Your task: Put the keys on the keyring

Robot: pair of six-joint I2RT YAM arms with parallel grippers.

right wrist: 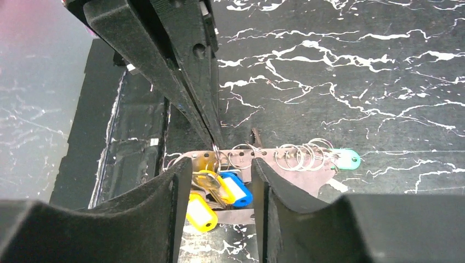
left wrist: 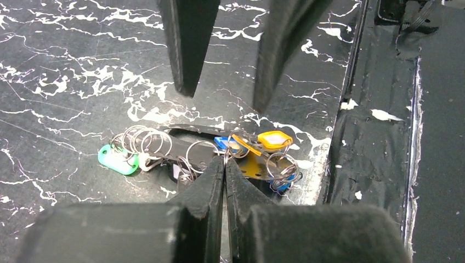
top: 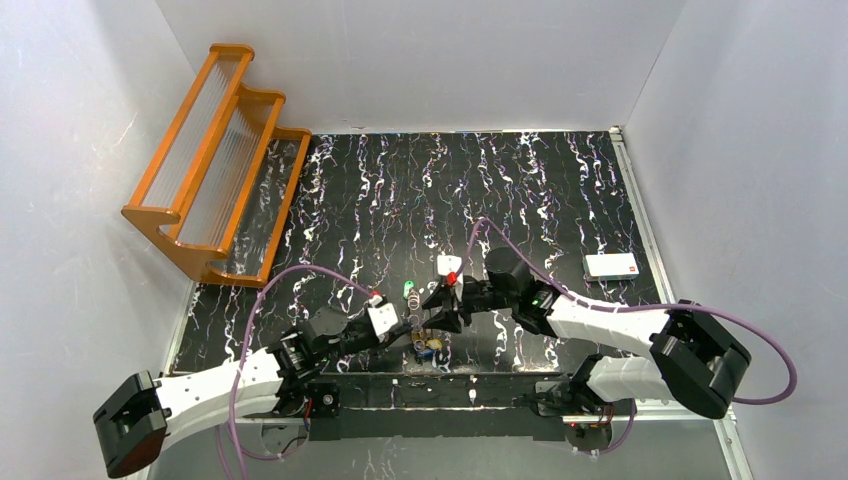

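Observation:
The keyring is a flat grey-silver plate with a row of holes and thin rings, lying near the table's front edge. A green key lies at one end behind a row of rings. A blue key and yellow keys bunch at the other end. My left gripper is shut, pinching a thin metal ring beside the yellow key. My right gripper stands open over the blue and yellow keys, holding nothing.
An orange stepped rack leans at the back left. A small white box lies at the right. A black taped strip runs along the table's near edge, close to the keys. White walls enclose the table.

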